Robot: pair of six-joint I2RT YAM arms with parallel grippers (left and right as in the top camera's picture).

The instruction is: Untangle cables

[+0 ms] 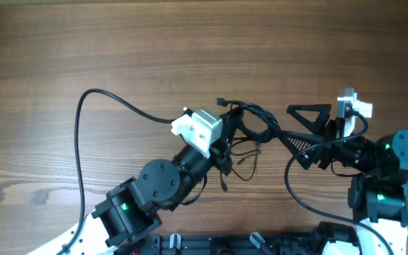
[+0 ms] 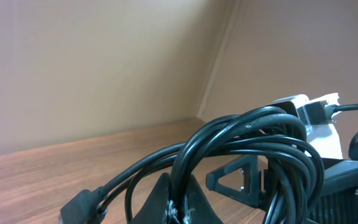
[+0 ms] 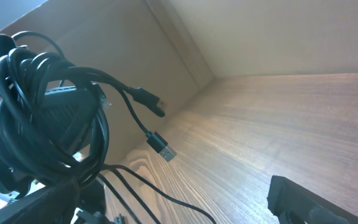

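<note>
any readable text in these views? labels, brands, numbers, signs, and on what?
No readable text in any view.
cables and plugs: no print visible.
white mount on the left wrist: blank.
table: wood grain only, no marks.
green lights on the arms: lights only, no characters.

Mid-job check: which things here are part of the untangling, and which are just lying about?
Part of the job: cables; left gripper, shut on them; right gripper, open.

Not part of it: left arm's thick cable; right arm's thick cable; wooden table.
</note>
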